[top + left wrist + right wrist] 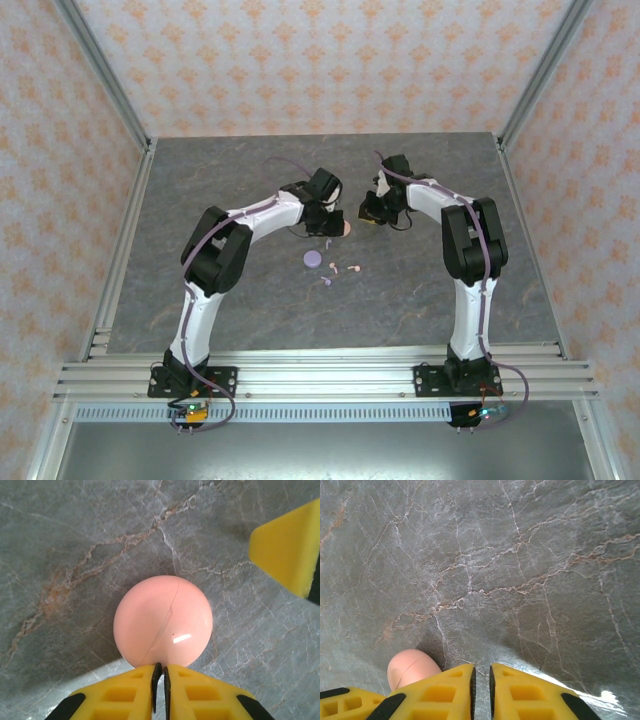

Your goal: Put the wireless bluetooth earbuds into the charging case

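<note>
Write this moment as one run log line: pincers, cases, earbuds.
left pincer: shut, at pink case edge | right pincer: shut, empty | earbuds: loose on table | lavender case: apart from both pincers

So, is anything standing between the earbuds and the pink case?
Nothing lies on the table between the earbuds and the pink case. But the case looks closed, and the shut left gripper sits right at it.

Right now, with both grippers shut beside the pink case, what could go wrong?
1. The pink case looks closed, round and glossy; the shut left gripper at its edge could shove it away.
2. The right gripper sits close by, so the arms might collide.
3. The earbuds lie loose near the lavender case; a sweep could scatter them.
</note>
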Controlling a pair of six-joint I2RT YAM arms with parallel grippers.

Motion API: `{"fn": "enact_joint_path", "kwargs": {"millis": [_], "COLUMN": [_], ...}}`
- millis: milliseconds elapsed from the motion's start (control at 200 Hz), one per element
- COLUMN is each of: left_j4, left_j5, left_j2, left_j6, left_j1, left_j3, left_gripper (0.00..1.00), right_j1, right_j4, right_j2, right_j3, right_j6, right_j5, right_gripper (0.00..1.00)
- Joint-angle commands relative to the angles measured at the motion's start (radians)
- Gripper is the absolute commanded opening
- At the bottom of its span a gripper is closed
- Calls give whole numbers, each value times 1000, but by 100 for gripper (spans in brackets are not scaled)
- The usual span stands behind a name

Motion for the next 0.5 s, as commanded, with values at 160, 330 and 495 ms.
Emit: {"fn": "enact_joint_path", "kwargs": {"millis": [160,330,495], "left_j4": [-55,-86,-77], "left_j5": [-104,-138,-145], "left_j2": [30,42,-3], "left_j6": [16,28,33], "left_j1": [-7,-8,-5], "left_j3": [58,110,103], "left_gripper": [16,18,23], "right_j1": [4,4,4], "right_j4": [-29,-29,-39], "right_j2": [-10,-12,-4], "right_j3": [8,5,30], "right_j6": [-6,-7,-16], "right_j5": [8,3,-2], "right_gripper": [18,18,19]}}
